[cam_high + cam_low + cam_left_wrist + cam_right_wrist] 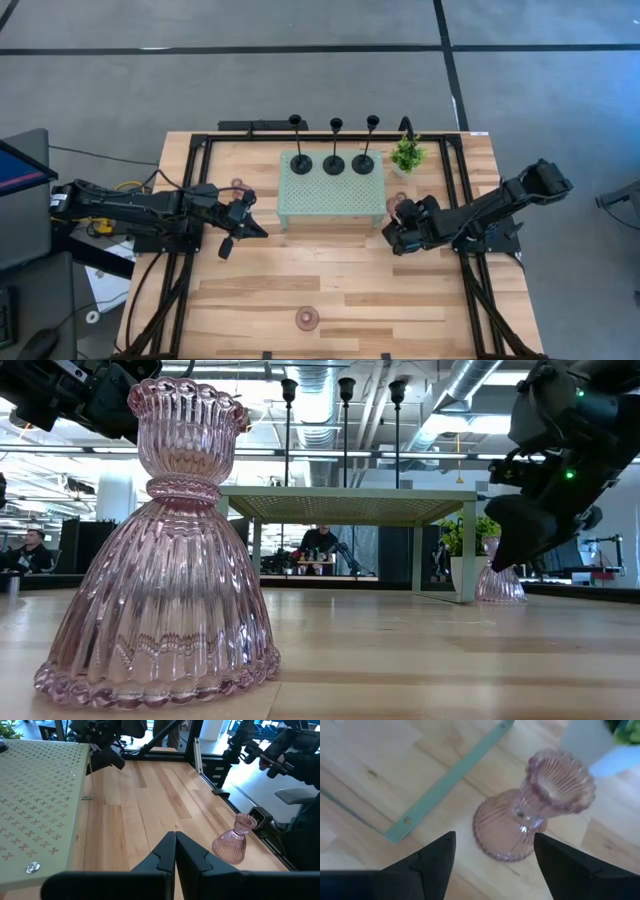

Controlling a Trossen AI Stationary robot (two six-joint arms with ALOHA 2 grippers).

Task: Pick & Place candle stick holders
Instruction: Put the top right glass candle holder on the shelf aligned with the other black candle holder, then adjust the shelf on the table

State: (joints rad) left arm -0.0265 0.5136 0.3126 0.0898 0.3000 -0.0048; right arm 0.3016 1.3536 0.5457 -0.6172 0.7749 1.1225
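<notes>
Three black candle stick holders [334,160] stand on their disc bases on the pale green tray [330,200]. Three pink glass holders stand upright on the table: one [397,206] right of the tray, one [238,186] left of it, one [308,319] near the front edge. My right gripper [495,851] is open and slants down just short of the right pink holder [535,815], which lies ahead of its fingertips and between their lines, untouched. My left gripper [175,847] is shut and empty, level, in front of the tray's left end.
A small green potted plant [406,154] stands at the tray's far right corner, close behind the right pink holder. The tray's foot bar [450,780] lies on the table beside that holder. Black frame rails [465,180] run along both table sides. The middle of the wooden top is bare.
</notes>
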